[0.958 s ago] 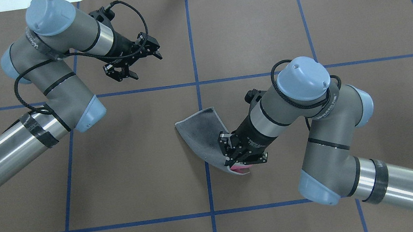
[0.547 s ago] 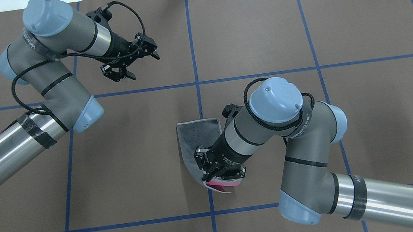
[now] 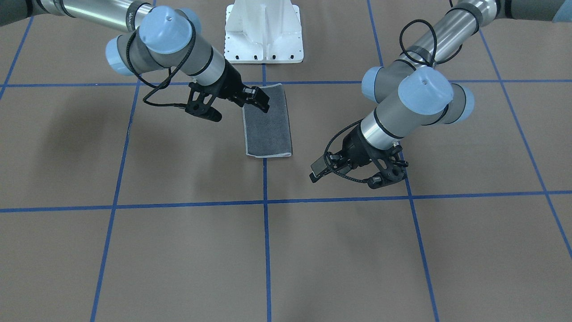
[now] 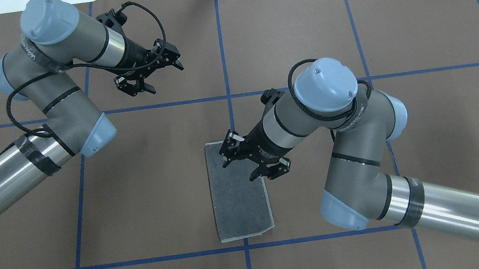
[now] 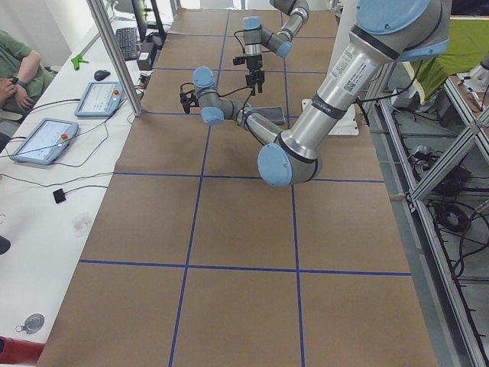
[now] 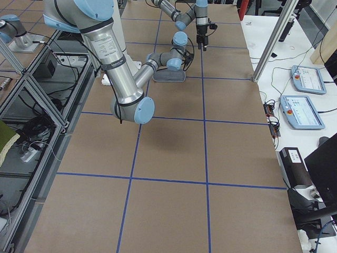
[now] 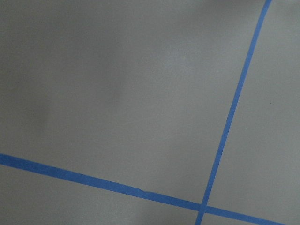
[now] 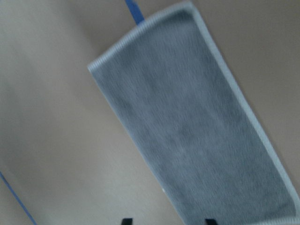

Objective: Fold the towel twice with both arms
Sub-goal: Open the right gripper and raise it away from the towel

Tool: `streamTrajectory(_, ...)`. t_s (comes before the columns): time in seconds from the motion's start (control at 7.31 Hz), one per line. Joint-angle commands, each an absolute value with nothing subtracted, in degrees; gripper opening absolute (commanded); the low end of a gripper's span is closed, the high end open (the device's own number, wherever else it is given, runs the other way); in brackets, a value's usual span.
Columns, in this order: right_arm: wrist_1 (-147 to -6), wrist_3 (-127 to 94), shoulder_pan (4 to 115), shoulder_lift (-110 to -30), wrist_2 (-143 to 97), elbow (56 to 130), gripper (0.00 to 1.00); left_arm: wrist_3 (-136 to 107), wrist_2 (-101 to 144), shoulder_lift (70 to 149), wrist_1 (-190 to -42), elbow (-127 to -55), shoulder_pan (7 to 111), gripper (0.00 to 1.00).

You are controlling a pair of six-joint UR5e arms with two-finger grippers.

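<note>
Overhead exterior: right gripper [image 4: 239,164], jaws now apart, has dropped the towel [image 4: 239,192], which lies flat at table [image 4: 138,212] centre, folded once, grey up. Left gripper [image 4: 165,77], jaws apart, well away; 2nd fold pending.

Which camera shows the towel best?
Overhead exterior: the folded towel lies flat, nearly all visible. Front-facing hides a corner behind the right arm; right wrist crops it; left wrist misses it; side views show it tiny.
</note>
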State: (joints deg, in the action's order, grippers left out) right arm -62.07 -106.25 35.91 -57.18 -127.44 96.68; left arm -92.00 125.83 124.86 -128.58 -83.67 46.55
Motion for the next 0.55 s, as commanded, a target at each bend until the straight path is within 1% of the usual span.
streamTrajectory(0.0, -62.31, -96.31, 47.76, -61.93, -137.15, 95.89, 1.0, -98.92, 125.69, 120.15, -121.09, -95.22, 43.79, 1.0)
streamTrajectory(0.14, -62.31, -89.98, 51.64, -63.88, -139.29, 93.45, 1.0, -102.44, 125.42, 120.15, -115.02, -100.15, 40.72, 1.0)
streamTrajectory(0.27, -62.31, -84.61, 54.2, -64.68, -139.48, 90.47, 1.0, -105.53, 120.11, 119.54, -112.61, -103.68, 35.82, 1.0)
streamTrajectory(0.41, -62.31, -78.63, 56.58, -64.86, -139.48, 87.57, 1.0, -108.25, 111.01, 118.31, -108.15, -107.45, 27.24, 1.0)
